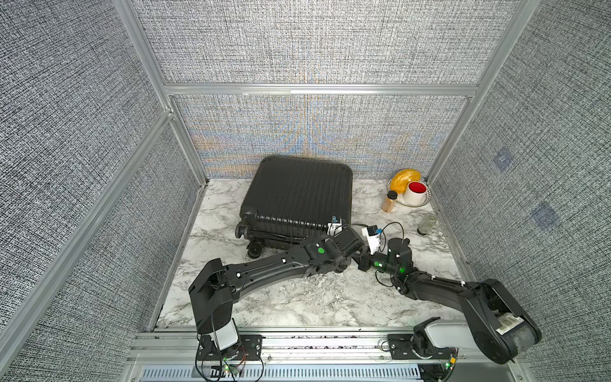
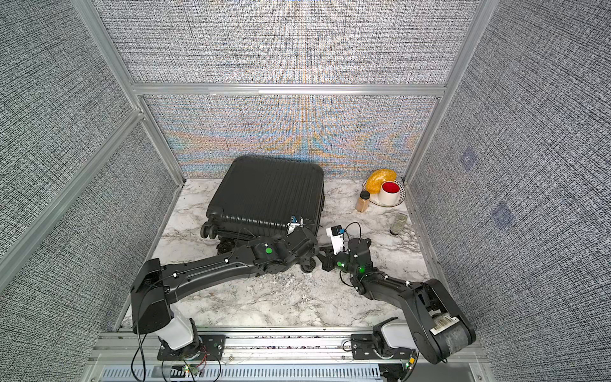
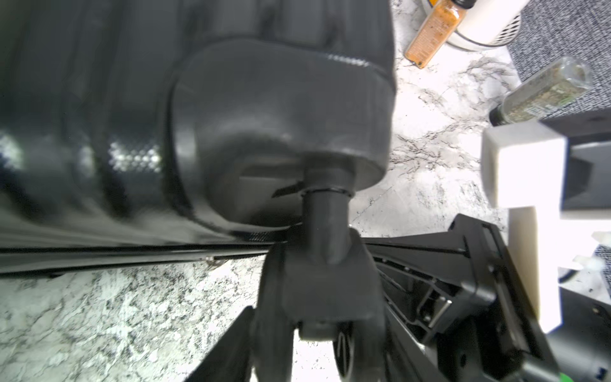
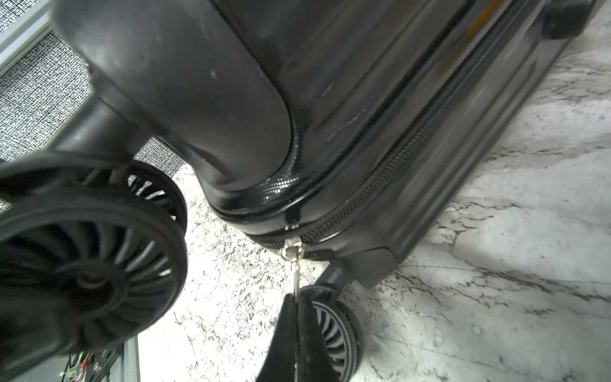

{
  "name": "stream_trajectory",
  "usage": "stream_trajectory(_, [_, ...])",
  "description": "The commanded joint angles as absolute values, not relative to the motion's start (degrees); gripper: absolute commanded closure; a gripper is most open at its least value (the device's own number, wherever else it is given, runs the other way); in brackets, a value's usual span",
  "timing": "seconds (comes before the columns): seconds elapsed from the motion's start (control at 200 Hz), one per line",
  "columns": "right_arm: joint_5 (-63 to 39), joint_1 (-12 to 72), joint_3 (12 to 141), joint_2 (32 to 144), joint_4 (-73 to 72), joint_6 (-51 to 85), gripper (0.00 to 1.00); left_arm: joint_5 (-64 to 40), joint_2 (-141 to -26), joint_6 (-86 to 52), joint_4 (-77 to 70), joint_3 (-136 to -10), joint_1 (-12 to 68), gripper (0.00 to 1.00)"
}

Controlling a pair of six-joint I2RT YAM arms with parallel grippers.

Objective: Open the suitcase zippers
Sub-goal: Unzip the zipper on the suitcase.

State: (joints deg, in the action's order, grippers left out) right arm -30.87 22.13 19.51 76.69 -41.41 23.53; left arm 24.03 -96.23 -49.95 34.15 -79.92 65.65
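The suitcase (image 1: 297, 195), black and ribbed, has its one visible metal pull (image 4: 295, 269) pinched in the closed right claw (image 4: 296, 299). The left claw (image 3: 319, 311) straddles one wheel mount (image 3: 325, 218); whether it grips, I cannot tell. The single case lies flat at the back of the worktop (image 1: 264, 297).

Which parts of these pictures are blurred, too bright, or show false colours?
In both top views, the back wall shows rainbow ripples; left wrist view: suitcase smeared, white block overexposed; right wrist view: near wheel blurred, zipper pull sharp.
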Motion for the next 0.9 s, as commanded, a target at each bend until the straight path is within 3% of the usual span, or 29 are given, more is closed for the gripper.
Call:
stream_trajectory(0.0, [-30.0, 22.0, 19.5, 76.5, -41.5, 23.8, 1.00, 26.0, -96.3, -51.0, 36.8, -80.3, 65.7, 0.50])
stream_trajectory(0.295, [-25.8, 22.0, 20.5, 74.7, -36.6, 20.7, 1.00, 26.4, -96.0, -51.5, 39.0, -78.1, 65.7, 0.70])
stream_trajectory(0.63, [-14.7, 21.7, 19.8, 69.3, -30.9, 19.4, 1.00, 29.5, -90.4, -52.7, 40.7, -72.4, 65.7, 0.81])
stream_trajectory(0.896, [-15.6, 20.5, 24.0, 73.8, -31.1, 17.8, 1.00, 27.7, -88.3, -47.2, 41.1, -70.6, 65.7, 0.91])
